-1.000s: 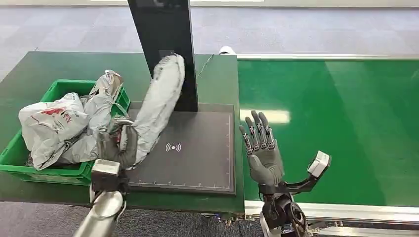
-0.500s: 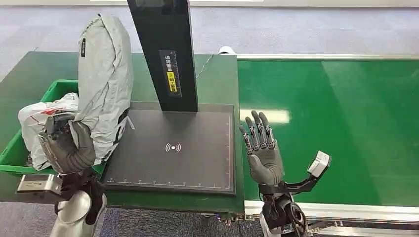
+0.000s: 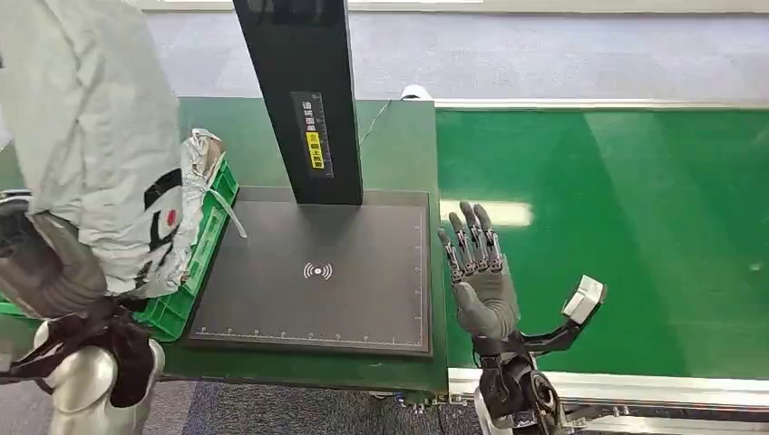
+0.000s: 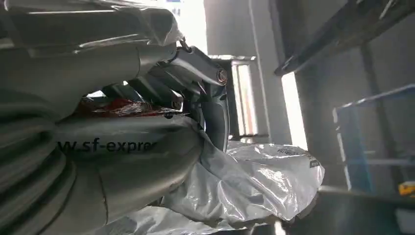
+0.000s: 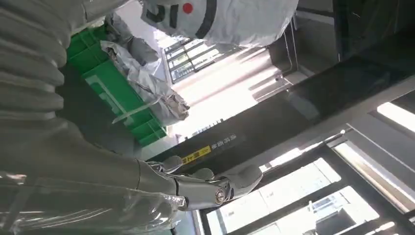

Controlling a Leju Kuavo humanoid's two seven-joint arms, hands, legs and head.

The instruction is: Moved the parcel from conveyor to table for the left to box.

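Your left hand (image 3: 50, 272) grips the parcel (image 3: 95, 136) from below, long axis upright above the green crate (image 3: 195, 263), while your right hand (image 3: 481, 281) hovers spread, holding nothing.

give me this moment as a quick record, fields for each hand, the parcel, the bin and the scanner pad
left hand: grips the grey parcel, raised above the bin
right hand: holds nothing, fingers apart, upright between pad and conveyor belt
grey parcel: lifted, held upright over the bin
green bin: on the table left of the pad, another silver bag inside
scanner pad: black, bare, dark post at its far edge
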